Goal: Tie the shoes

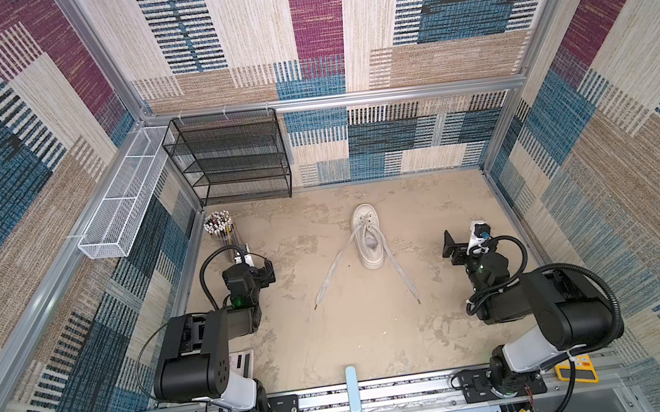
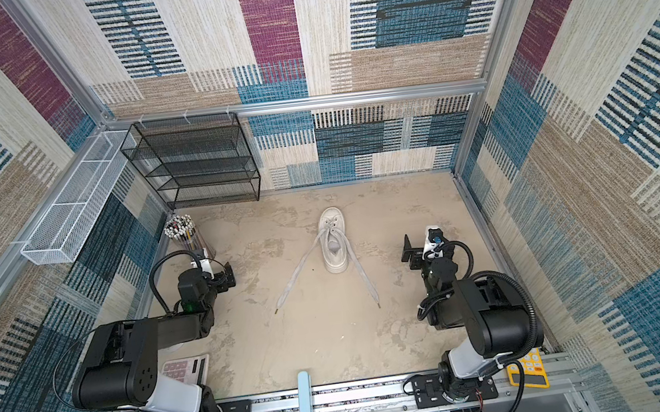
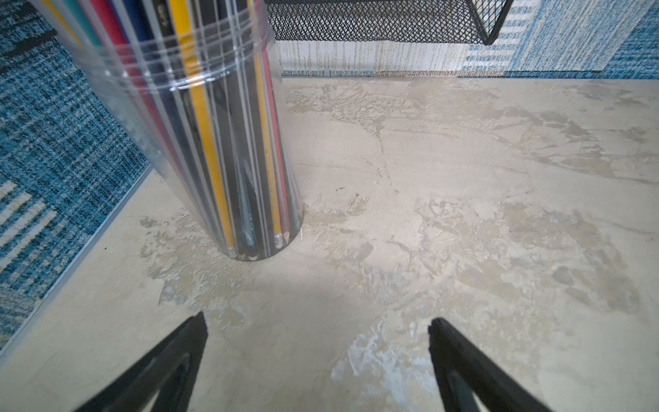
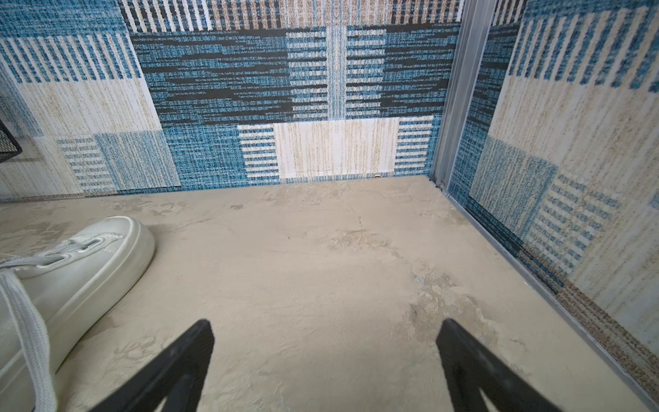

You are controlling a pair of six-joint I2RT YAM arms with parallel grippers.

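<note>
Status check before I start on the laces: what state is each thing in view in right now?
White low-top platform sneaker: upright on its sole, untied.
Flat off-white laces: loose, both ends splayed on the table toward the arms.
Left gripper: jaws open, holding nothing.
Right gripper: jaws open, holding nothing.
Clear plastic cup of pencils: upright, full.
Black mesh shelf rack: hanging upright.
</note>
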